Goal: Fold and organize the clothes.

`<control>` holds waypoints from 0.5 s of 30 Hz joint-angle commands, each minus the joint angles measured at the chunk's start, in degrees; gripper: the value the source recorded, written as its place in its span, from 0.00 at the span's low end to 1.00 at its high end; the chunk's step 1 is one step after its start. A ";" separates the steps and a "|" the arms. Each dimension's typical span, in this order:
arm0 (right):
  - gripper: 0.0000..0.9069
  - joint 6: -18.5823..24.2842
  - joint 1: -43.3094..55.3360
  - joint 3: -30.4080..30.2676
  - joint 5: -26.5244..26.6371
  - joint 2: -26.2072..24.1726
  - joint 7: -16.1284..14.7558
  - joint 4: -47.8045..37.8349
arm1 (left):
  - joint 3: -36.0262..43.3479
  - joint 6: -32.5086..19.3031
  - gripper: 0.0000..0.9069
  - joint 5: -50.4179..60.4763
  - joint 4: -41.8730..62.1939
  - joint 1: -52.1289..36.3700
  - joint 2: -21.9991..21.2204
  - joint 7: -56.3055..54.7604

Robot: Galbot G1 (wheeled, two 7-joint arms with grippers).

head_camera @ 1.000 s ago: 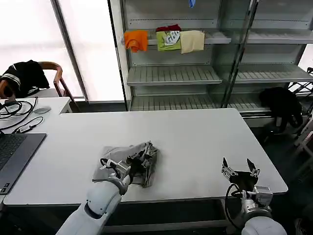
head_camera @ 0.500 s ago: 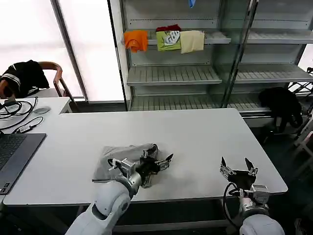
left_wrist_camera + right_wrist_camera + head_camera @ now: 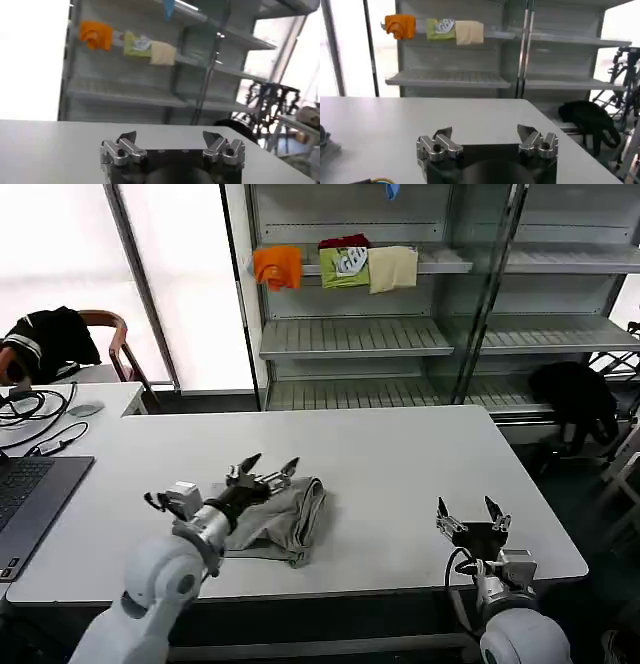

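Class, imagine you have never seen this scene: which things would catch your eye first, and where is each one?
A crumpled grey shirt lies near the front edge of the white table, with the left gripper open high above it. The right gripper hovers open over the table's front right corner. Behind, an orange cloth, a green cloth and a cream cloth brighten a grey shelf.
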 commanded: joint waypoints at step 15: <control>1.00 0.34 2.53 -1.92 1.94 -1.70 0.08 -0.94 | -13.25 -0.02 1.00 4.57 9.68 9.29 1.83 5.14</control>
